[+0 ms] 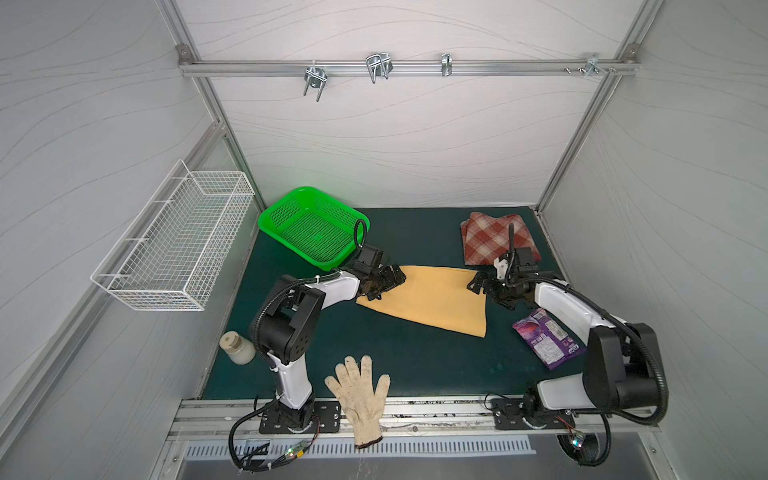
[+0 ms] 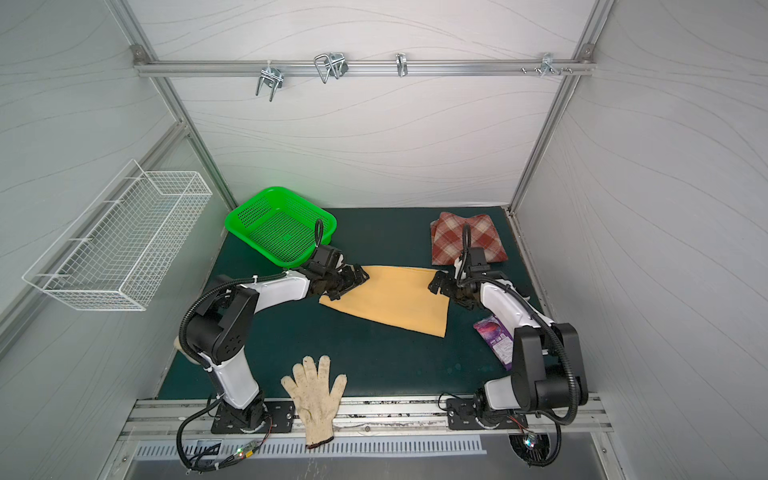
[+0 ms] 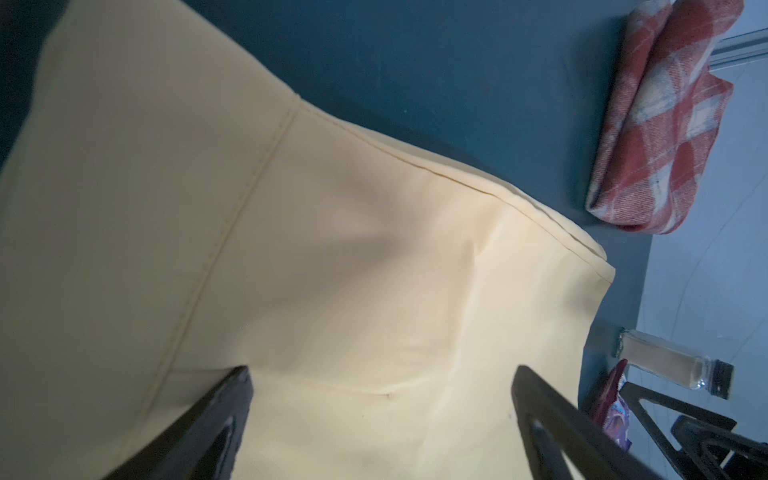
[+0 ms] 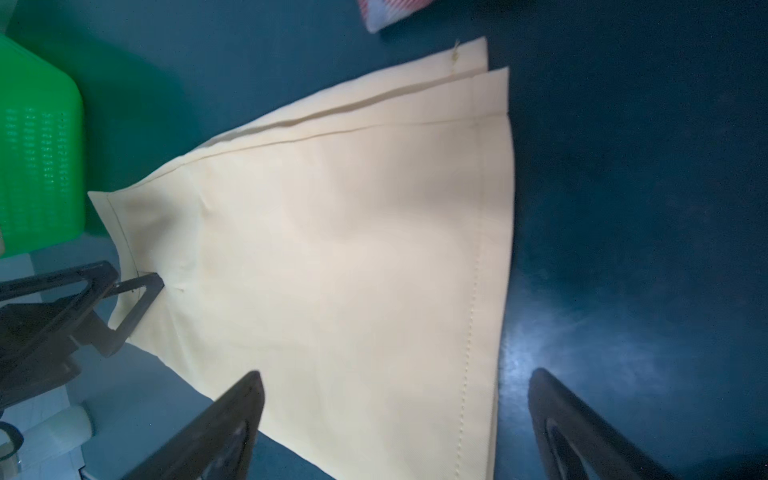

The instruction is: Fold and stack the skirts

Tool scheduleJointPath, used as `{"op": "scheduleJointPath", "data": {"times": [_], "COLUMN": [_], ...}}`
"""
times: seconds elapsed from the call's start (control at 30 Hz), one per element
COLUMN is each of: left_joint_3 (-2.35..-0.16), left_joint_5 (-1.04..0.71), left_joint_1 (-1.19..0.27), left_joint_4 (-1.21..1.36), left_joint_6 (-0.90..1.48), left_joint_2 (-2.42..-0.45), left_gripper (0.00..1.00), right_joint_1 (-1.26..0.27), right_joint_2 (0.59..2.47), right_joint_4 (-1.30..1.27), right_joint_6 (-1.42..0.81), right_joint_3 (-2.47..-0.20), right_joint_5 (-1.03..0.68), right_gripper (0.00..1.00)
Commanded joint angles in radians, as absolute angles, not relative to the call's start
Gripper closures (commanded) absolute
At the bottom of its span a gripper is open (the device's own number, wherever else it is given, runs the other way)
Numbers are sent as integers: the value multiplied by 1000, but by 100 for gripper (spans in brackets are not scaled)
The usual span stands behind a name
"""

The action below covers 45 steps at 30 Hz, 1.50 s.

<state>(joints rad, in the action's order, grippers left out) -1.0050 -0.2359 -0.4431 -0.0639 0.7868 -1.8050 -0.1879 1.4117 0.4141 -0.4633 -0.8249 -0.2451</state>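
Observation:
A mustard-yellow skirt [image 1: 428, 301] [image 2: 390, 301] lies spread flat in the middle of the dark green mat [image 1: 374, 357]. It narrows toward the left and has its wide hem on the right. The plaid skirt [image 1: 490, 239] [image 2: 465, 239] sits folded at the back right. My left gripper [image 1: 390, 280] [image 3: 381, 374] hangs open over the yellow skirt's narrow end, with cloth [image 3: 291, 249] showing between its fingers. My right gripper [image 1: 478, 286] [image 4: 397, 376] is open at the hem's far corner, one finger over the cloth [image 4: 332, 249] and the other over bare mat.
A green plastic basket [image 1: 316, 226] stands at the back left, just behind my left wrist. A purple packet [image 1: 544, 338] lies under my right forearm. A knitted glove [image 1: 359, 395] drapes over the front edge. A white bottle [image 1: 237, 347] stands front left, and a wire basket [image 1: 174, 249] hangs on the left wall.

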Motion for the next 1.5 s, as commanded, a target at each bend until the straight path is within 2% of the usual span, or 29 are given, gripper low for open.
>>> {"op": "scheduleJointPath", "data": {"times": [0.0, 0.07, 0.23, 0.5, 0.77, 1.0, 1.47], "left_joint_3": [-947, -940, -923, -930, -943, -943, -963], "left_joint_5": [-118, -110, -68, -74, -74, -67, -76], "left_joint_1": [-422, -419, -410, -405, -405, -404, -403], "left_joint_4": [-293, -299, -317, -324, -331, -341, -344], "left_joint_6": [770, 774, 791, 784, 778, 766, 766], "left_joint_2": [-1837, -1829, -1801, -1806, -1801, -1791, -1806], "left_gripper": [1, 1, 1, 1, 1, 1, 1], "right_joint_1": [-233, -247, -249, -266, -315, -335, -388], "right_joint_2": [1446, 1462, 1516, 1607, 1609, 1527, 1604], "right_joint_4": [348, 327, 261, 205, 186, 192, 116], "right_joint_6": [-521, -523, -564, -584, -609, -641, -676], "right_joint_3": [-786, -770, -730, -720, -689, -623, -595], "right_joint_5": [-226, -188, -229, -260, -242, -205, -226], "right_gripper": [1, 1, 3, 10, 13, 12, 18]}}
